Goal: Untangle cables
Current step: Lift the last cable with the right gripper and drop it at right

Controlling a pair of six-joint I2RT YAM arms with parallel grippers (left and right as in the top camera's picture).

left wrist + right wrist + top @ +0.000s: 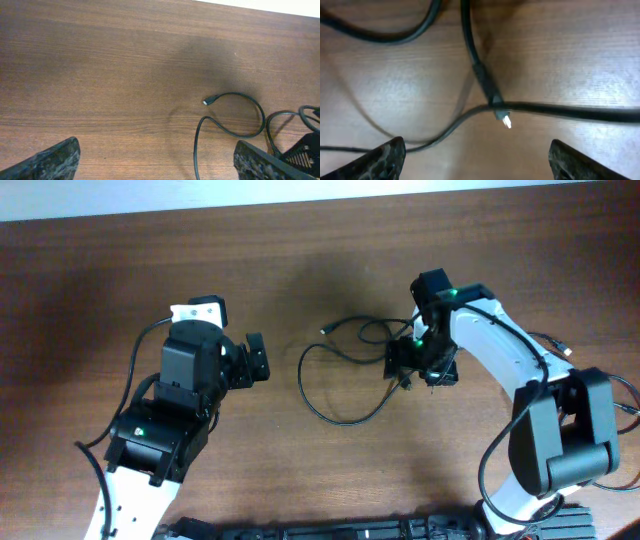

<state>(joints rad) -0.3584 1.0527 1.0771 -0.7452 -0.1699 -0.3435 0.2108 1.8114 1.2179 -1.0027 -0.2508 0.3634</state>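
Starting at the near side, the cables (303, 380) lie flat on the wooden table (300, 240) between the two arms, thin black cord sweeping in one wide, slack loop whose nearest curve bulges toward the robot. Just beyond that curve, on the right, the right gripper (420, 370) hangs low over a crossing, jaws spread wide and holding nothing. Its wrist view shows a moulded plug (489, 87) with a bright metal tip lying across another strand. On the left, the left gripper (255, 360) sits clear of the loop, equally spread and empty. Farthest off, a second small plug end (327, 332) rests free on the wood. The cord looks light, limp and a little slick, so it should slide and drag its neighbours when pulled. The stiffer plug body at the crossing seems the surest place to pinch. Whether this is one cord or several, I cannot tell.
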